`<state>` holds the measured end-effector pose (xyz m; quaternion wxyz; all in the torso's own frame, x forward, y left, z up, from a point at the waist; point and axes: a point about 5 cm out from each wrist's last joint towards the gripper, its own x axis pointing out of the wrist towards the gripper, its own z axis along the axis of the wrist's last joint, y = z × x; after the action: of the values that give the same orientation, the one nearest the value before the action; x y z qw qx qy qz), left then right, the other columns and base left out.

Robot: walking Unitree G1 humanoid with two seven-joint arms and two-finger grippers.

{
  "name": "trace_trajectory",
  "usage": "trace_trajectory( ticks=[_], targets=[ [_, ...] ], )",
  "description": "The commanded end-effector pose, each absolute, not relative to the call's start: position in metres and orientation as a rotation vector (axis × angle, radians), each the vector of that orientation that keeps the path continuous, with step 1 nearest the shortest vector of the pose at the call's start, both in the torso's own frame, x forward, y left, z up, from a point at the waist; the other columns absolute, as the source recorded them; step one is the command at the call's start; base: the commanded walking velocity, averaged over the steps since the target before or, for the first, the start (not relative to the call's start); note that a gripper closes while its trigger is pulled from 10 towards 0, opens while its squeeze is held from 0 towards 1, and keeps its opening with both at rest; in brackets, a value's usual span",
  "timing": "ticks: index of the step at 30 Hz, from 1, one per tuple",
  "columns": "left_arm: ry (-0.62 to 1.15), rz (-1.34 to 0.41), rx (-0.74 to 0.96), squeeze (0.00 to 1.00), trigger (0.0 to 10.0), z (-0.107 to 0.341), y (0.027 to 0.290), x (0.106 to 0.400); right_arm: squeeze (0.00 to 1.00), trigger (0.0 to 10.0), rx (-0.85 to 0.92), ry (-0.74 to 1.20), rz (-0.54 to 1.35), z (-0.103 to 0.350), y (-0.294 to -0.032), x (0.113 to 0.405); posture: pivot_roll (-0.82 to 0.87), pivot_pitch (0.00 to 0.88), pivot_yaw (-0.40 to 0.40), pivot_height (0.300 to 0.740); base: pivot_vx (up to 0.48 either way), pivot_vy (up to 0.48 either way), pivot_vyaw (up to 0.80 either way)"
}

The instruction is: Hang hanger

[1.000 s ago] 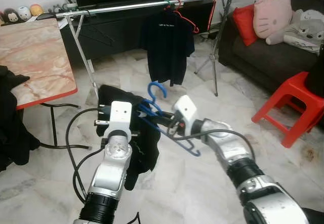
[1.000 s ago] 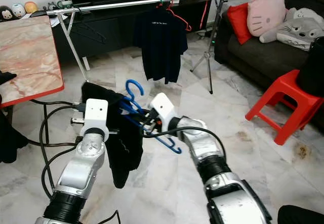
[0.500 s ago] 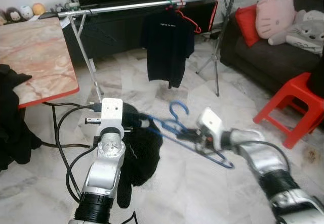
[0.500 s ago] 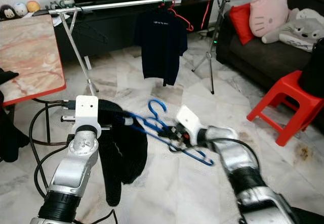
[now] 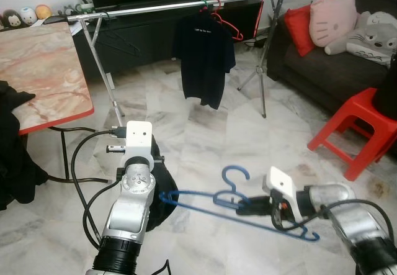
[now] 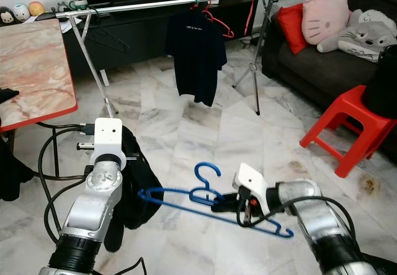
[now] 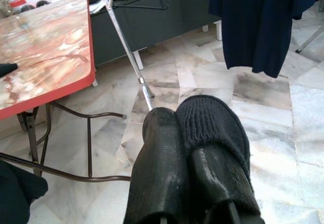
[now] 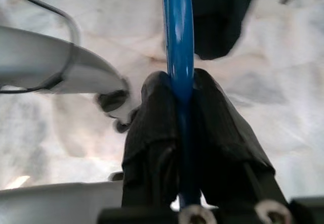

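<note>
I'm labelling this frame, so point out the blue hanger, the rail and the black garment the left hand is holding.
hanger (image 5: 192,195): left eye view, on its long lower bar.
rail (image 5: 149,8): left eye view, on the bare metal bar.
garment (image 6: 133,188): right eye view, on the cloth hanging below the left hand.

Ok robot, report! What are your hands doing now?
Right tool shut on blue hanger. Left tool shut on black garment. Rail far ahead, floor between.

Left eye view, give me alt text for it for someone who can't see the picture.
The right gripper holds a blue hanger low over a marble floor, while the left gripper holds a black garment. Behind stands a metal clothes rail with a dark T-shirt, plus a red stool.
</note>
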<state>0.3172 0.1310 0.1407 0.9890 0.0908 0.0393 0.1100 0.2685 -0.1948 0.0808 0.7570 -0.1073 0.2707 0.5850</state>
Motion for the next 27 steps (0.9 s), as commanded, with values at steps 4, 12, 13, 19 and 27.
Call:
trace_trajectory(
  ticks=[4,12,13,19,27],
  targets=[
    [0.090,0.200,0.203,0.00,0.0,0.138,0.126,0.317,0.00,0.0,-0.179,0.541,1.377,0.097,-0.191,0.258,-0.11,0.000,-0.030,0.740,0.000,0.000,0.00],
    [0.135,0.279,0.222,0.00,0.0,0.132,0.140,0.316,0.00,0.0,-0.087,0.495,1.256,0.104,-0.204,0.254,-0.11,0.000,-0.030,0.740,0.000,0.000,0.00],
    [0.140,0.304,0.226,0.00,3.0,0.131,0.146,0.315,0.00,0.0,-0.075,0.504,1.218,0.101,-0.208,0.252,-0.11,0.000,-0.033,0.740,0.000,0.000,0.00],
    [0.160,0.387,0.235,0.00,6.0,0.129,0.168,0.312,0.00,0.0,-0.065,0.589,1.112,0.087,-0.223,0.238,-0.12,0.000,-0.027,0.740,0.000,0.000,0.00],
    [0.077,0.459,0.185,0.00,10.0,0.141,0.199,0.305,0.00,6.6,-0.052,0.766,0.540,0.013,-0.252,0.235,-0.12,0.000,-0.015,0.740,0.000,0.000,0.00]
  ],
)
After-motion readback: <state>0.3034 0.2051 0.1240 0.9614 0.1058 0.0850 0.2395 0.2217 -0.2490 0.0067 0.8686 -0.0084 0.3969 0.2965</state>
